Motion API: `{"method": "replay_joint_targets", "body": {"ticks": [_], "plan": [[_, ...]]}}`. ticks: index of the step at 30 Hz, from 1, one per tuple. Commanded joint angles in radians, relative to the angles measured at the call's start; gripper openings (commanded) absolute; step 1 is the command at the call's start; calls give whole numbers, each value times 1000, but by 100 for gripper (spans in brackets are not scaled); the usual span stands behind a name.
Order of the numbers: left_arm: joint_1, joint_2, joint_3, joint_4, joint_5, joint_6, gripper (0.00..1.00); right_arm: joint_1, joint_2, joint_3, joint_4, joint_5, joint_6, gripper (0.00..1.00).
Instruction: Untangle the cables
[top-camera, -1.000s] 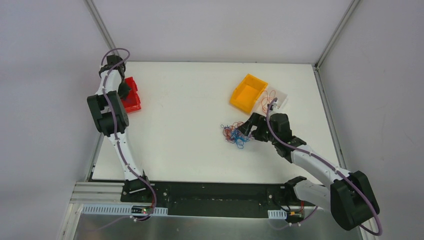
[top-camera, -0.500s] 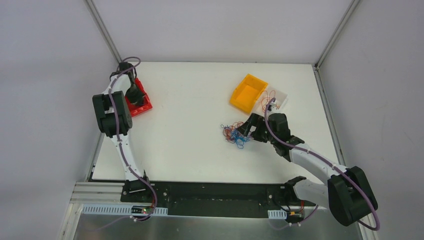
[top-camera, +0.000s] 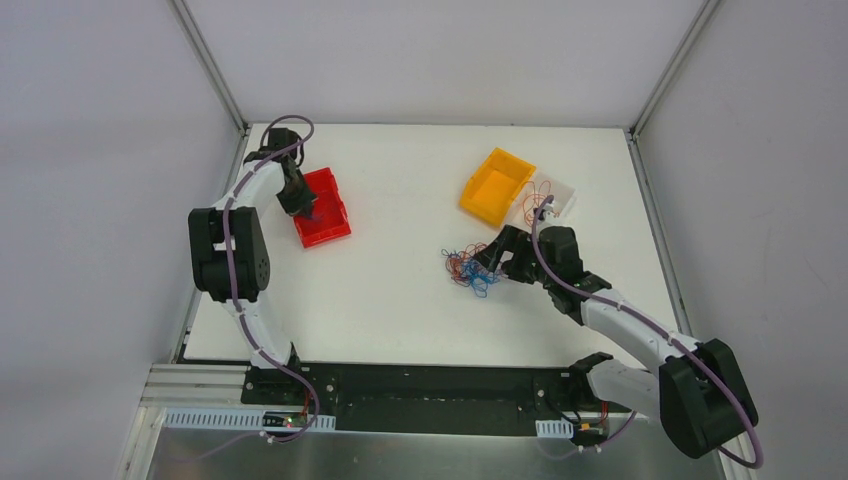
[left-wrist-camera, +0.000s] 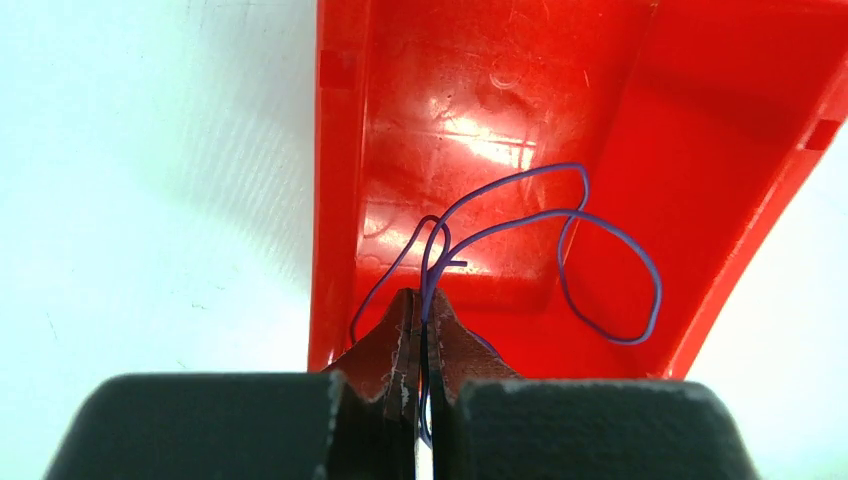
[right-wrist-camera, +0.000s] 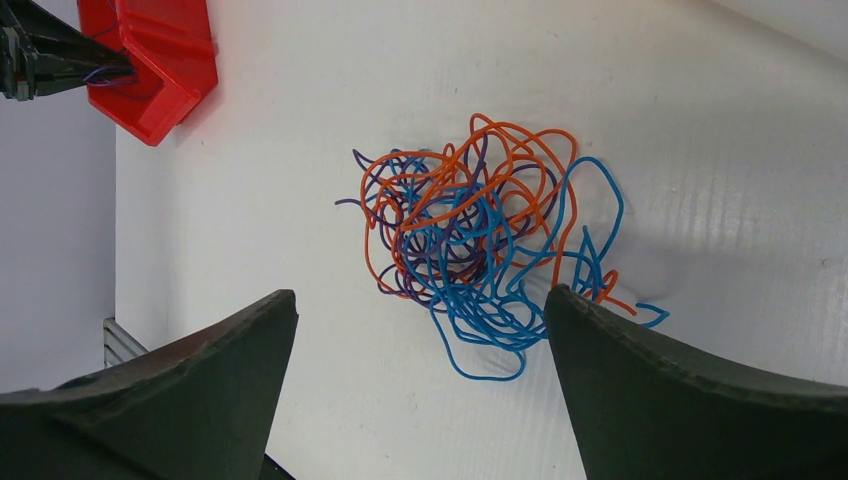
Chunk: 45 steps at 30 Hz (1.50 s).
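Observation:
A tangle of thin orange, blue and purple cables (top-camera: 468, 268) lies on the white table, right of centre. My right gripper (top-camera: 490, 262) hovers just to its right, open. In the right wrist view the cables (right-wrist-camera: 480, 235) sit between and ahead of the wide-apart fingers of that gripper (right-wrist-camera: 420, 295), untouched. My left gripper (top-camera: 303, 203) is over the red bin (top-camera: 330, 225) at the far left. Seen from the left wrist, this gripper (left-wrist-camera: 425, 300) is shut on a single purple cable (left-wrist-camera: 655, 290), whose loops hang into the red bin (left-wrist-camera: 500, 90).
An orange bin (top-camera: 497, 186) stands at the back right. Beside it is a clear tray (top-camera: 565, 195) holding a few orange cables. Grey walls enclose the table on three sides. The red bin (right-wrist-camera: 150, 60) also shows at the top left of the right wrist view.
The left arm has swung right from the table's left edge, and the red bin has shifted right with it. The right gripper and the tangle have stayed put.

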<state>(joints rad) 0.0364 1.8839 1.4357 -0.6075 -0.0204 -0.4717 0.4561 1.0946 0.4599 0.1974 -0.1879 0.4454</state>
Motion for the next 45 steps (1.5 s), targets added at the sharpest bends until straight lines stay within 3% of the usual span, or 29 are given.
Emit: {"method": "replay_joint_targets", "body": {"ticks": [1, 5, 11, 16, 29, 35, 36, 39, 45], "plan": [[-4, -55, -10, 25, -49, -1, 0, 1, -33, -7, 28, -4, 4, 98], [-4, -39, 24, 26, -54, 2, 0, 2, -27, -4, 29, -5, 5, 98], [-8, 27, 85, 26, -24, 6, 18, 1, -25, -7, 29, 1, 4, 98], [-19, 15, 101, 24, -35, 15, 26, 1, -18, -6, 29, 10, 1, 98], [-27, -116, 102, 14, -51, 56, 57, -1, 12, 2, 37, 13, 0, 98], [-32, -213, 93, -4, -49, 61, 66, -4, 17, 2, 36, 24, -1, 98], [-47, -233, 87, -5, -49, 60, 68, -4, 21, 2, 37, 25, -2, 98], [-100, -293, 61, -6, -69, 49, 91, -3, 25, 2, 38, 28, -1, 98], [-215, -424, -13, -6, -122, 38, 99, -2, 14, -2, 24, 52, -5, 98]]}}
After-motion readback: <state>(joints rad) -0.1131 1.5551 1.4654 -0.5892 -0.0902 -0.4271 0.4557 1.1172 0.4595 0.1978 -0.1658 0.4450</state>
